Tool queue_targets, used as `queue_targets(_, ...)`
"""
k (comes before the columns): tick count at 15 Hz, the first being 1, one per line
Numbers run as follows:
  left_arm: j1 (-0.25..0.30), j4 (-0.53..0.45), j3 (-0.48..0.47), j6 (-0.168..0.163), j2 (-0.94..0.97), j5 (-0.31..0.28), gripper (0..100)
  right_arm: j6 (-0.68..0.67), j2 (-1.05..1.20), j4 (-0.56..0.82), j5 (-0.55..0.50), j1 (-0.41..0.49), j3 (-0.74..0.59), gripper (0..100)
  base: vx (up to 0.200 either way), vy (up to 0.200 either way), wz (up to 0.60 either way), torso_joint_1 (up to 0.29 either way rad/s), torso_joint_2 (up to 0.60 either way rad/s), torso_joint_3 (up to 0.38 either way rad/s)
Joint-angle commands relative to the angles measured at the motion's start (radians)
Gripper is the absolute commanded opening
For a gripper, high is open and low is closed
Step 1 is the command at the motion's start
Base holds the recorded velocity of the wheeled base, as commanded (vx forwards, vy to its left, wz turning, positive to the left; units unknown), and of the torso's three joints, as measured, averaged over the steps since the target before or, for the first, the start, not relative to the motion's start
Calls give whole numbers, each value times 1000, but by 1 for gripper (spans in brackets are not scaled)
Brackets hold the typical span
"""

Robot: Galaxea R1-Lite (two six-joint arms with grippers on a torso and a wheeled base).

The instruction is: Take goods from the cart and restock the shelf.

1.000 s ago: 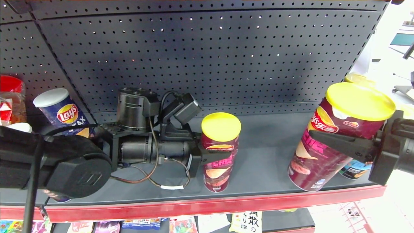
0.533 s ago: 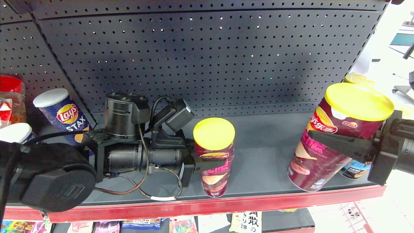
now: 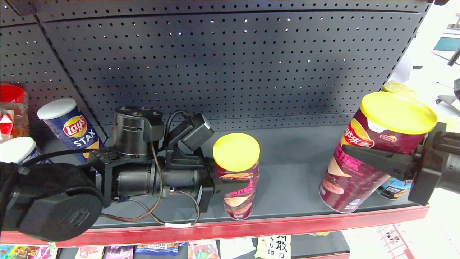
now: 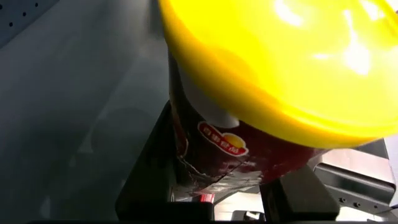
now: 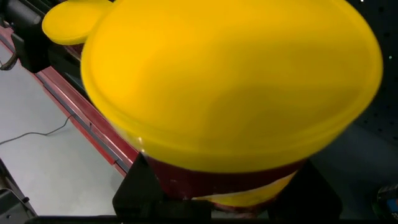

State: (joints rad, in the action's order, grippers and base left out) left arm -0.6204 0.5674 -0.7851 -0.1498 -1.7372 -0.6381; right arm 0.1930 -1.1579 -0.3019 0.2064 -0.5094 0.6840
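- left gripper (image 3: 235, 179) is clamped on the maroon cardboard chip tube w/ yellow plastic lid (image 3: 239, 201), fingers on the upper body just under the lid. Tube's upright, near the front of the dark grey metal shelf (image 3: 298, 169), by the red front lip (image 3: 287, 225). Can't tell if the base is actually touching down.
- right gripper (image 3: 363, 155) is squeezing a second maroon tube (image 3: 350, 187), also yellow-lidded. It's tilted, at the shelf's right end near the front.
- handling, imo: tubes are light, stiff-ish cardboard, glossy so prob a bit slippery. Squeeze too hard & the wall dents + chips break. Tall & narrow, so they tip easy. Best hold = mid-to-upper body, not the lid, which could pop off.
- vs 1 s ago: left arm + its tube have slid toward the robot's left & closer to the front lip. More of the blue tube w/ white lid (image 3: 73, 126) shows behind the arm now. Right tube is basically same spot, same tilt.
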Motion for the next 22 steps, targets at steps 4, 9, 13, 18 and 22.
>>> queue_targets(4,4,-1,-5,3,-21,26,100,0,-57,-2,4,-3,26,0,0,0,0,0,0,0)
queue_targets(9,21,-1,33,4,8,34,100,0,-180,-2,5,-6,137,0,0,0,0,0,0,0)
queue_targets(13,56,-1,156,6,108,34,100,3,-287,-2,4,-8,212,0,0,0,0,0,0,0)
queue_targets(18,122,-3,337,7,248,34,100,-3,-434,-79,7,-6,284,0,0,0,0,0,0,0)
queue_targets(22,149,-3,422,45,355,34,100,-21,-579,-194,11,-9,377,0,0,0,0,0,0,0)
